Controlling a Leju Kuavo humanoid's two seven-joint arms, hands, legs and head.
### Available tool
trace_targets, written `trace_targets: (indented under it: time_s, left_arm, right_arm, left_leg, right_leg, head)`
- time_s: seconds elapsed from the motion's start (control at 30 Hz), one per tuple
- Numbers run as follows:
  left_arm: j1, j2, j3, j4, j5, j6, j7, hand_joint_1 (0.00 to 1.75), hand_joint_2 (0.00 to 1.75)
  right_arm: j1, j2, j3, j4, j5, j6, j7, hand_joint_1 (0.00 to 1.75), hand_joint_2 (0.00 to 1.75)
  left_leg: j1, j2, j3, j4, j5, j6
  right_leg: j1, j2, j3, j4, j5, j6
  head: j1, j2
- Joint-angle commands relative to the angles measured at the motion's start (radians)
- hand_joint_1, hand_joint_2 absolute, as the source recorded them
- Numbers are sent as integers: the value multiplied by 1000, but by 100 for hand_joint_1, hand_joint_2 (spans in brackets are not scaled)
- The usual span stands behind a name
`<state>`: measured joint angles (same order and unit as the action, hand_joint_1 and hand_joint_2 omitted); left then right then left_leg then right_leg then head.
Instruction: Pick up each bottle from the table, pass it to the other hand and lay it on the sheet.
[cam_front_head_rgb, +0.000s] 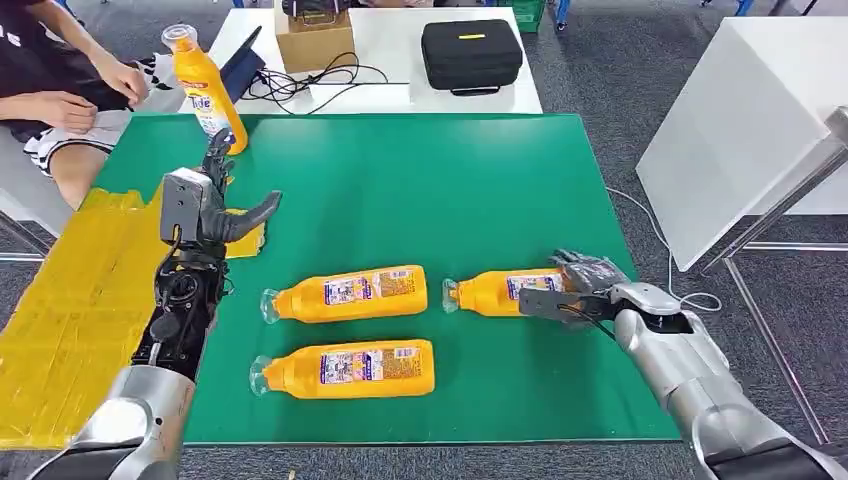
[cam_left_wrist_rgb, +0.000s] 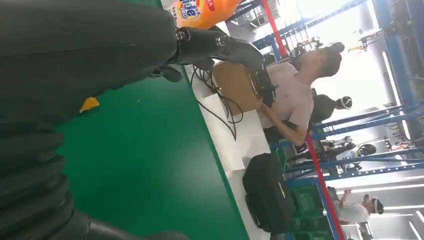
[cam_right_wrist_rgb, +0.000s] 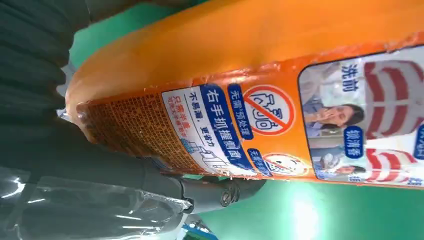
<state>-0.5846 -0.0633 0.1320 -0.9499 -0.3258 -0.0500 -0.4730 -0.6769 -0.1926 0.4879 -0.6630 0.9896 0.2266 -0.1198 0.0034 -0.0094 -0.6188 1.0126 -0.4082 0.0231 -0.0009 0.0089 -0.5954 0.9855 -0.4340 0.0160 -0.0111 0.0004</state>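
Three orange bottles lie on their sides on the green table (cam_front_head_rgb: 480, 180): one at the middle (cam_front_head_rgb: 350, 292), one nearer me (cam_front_head_rgb: 345, 368), one to the right (cam_front_head_rgb: 490, 292). My right hand (cam_front_head_rgb: 580, 285) wraps around the base end of the right bottle (cam_right_wrist_rgb: 260, 75), fingers over it and thumb (cam_right_wrist_rgb: 220, 192) along its near side; the bottle still rests on the table. A fourth bottle (cam_front_head_rgb: 205, 85) stands upright at the far left corner. My left hand (cam_front_head_rgb: 215, 200) hovers by the table's left edge with fingers spread, holding nothing. The yellow sheet (cam_front_head_rgb: 70, 300) lies at the left.
A person (cam_front_head_rgb: 60, 90) sits at the far left beside the upright bottle. Behind the green table a white table carries a cardboard box (cam_front_head_rgb: 315, 40), cables and a black case (cam_front_head_rgb: 470, 55). Another white table (cam_front_head_rgb: 740, 120) stands to the right.
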Motion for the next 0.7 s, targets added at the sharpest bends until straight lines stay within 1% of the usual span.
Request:
trace_targets:
  time_s: [0.03, 0.13, 0.27, 0.3, 0.4, 0.43, 0.47, 0.5, 0.6, 0.67, 0.7]
  left_arm:
    - [-31, 14, -5, 49, 18, 2, 10, 0, 175]
    - [-25, 19, -4, 49, 25, 3, 10, 0, 175]
    - [-16, 23, -2, 39, 33, 4, 8, 0, 175]
    - [-13, 24, -1, 34, 35, 3, 7, 0, 175]
    - [-7, 28, 5, 23, 39, 1, 7, 0, 175]
    - [12, 33, 6, 49, 37, -8, 32, 0, 175]
    - [17, 34, 7, 63, 38, 0, 18, 0, 175]
    - [20, 35, 7, 65, 38, 1, 13, 0, 175]
    - [19, 35, 7, 69, 38, 2, 9, 0, 175]
    - [16, 34, 7, 70, 38, 2, 10, 0, 175]
    - [16, 34, 7, 70, 38, 2, 10, 0, 175]
  right_arm:
    - [-13, 10, 84, 116, -30, -5, -18, 169, 175]
    - [-2, 4, 85, 102, -40, -20, -20, 175, 175]
    - [9, 1, 68, 68, -63, -45, -12, 175, 175]
    - [9, 3, 57, 56, -71, -57, -7, 175, 175]
    - [15, 15, 23, 25, -97, -89, 7, 175, 175]
    - [49, 32, -6, 23, -122, -97, 19, 175, 175]
    - [62, 39, -17, 21, -125, -124, 23, 175, 175]
    - [67, 42, -17, 20, -124, -129, 23, 175, 175]
    - [68, 43, -17, 20, -124, -132, 24, 175, 175]
    - [67, 42, -17, 21, -124, -131, 24, 175, 175]
    - [67, 42, -17, 21, -124, -131, 24, 175, 175]
  left_leg:
    - [1, 0, 7, -1, -2, -1]
    - [1, 0, 6, -2, -1, -1]
    - [1, 1, 10, -2, -2, -2]
    - [1, 0, 7, -1, -1, -1]
    - [1, 1, 8, -1, -2, -1]
    - [0, 2, 9, -2, -2, -2]
    - [0, 2, 8, -2, -1, -1]
    - [0, 2, 10, -3, -2, -2]
    - [1, 2, 7, -1, -1, -1]
    - [1, 3, 11, -2, -3, -2]
    - [0, 1, 6, -1, -1, -1]
  right_leg:
    - [1, -1, 7, -2, -2, 0]
    - [1, -2, 7, -2, -1, 0]
    - [1, -2, 11, -3, -2, 0]
    - [1, -1, 7, -2, -1, 0]
    - [1, 0, 8, -2, -1, 0]
    - [1, 0, 9, -2, -1, 0]
    - [0, 0, 7, -2, -1, 0]
    - [1, 0, 9, -3, -1, 0]
    - [1, 0, 7, -2, -1, 0]
    - [1, 0, 11, -3, -2, 0]
    - [1, 0, 6, -1, 0, 0]
  head:
    - [0, 0]
    - [0, 0]
    - [0, 0]
    - [0, 0]
    - [0, 0]
    - [0, 0]
    - [0, 0]
    - [0, 0]
    - [0, 0]
    - [0, 0]
    - [0, 0]
